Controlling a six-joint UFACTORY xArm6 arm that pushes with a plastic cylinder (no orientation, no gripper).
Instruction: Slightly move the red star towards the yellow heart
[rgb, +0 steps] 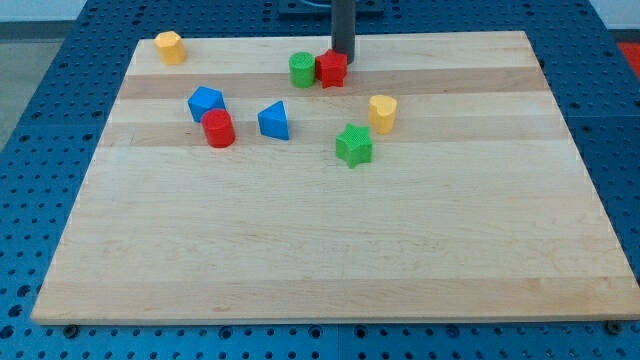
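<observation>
The red star (331, 68) sits near the view's top centre of the wooden board, touching a green cylinder (302, 70) on its left. The yellow heart (382, 112) lies below and to the right of the star. My tip (345, 58) comes down from the view's top and stands just behind the star's upper right side, touching or nearly touching it.
A green star (353, 145) lies below the yellow heart. A blue triangle (273, 121), a red cylinder (218, 129) and a blue block (205, 103) sit left of centre. A yellow block (170, 46) is at the top left corner. The board (320, 250) rests on a blue pegboard.
</observation>
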